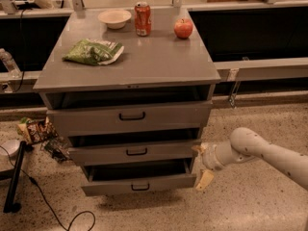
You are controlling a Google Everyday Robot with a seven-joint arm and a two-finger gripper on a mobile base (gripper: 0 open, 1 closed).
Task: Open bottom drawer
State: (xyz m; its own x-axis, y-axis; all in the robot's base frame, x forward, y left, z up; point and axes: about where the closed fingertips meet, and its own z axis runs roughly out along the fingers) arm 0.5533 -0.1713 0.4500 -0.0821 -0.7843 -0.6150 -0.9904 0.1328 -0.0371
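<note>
- Camera view: the grey metal bottom drawer [139, 184] with its small black bar handle [140, 187] sits lowest in the grey three-drawer cabinet [144, 69], its front standing forward of the middle grey drawer [134, 152] and the tall top drawer [131, 117].
- The white-armed robot's cream two-finger gripper [198, 168] hangs at the bottom drawer's right end, fingers spread apart, clasping nothing.
- On the cabinet top: a green crinkled snack bag [94, 52], a cream bowl [114, 18], a red soda can [142, 19] and a red apple [183, 28].
- On the floor to the left: snack packets [33, 129] and a black cable [48, 201].
</note>
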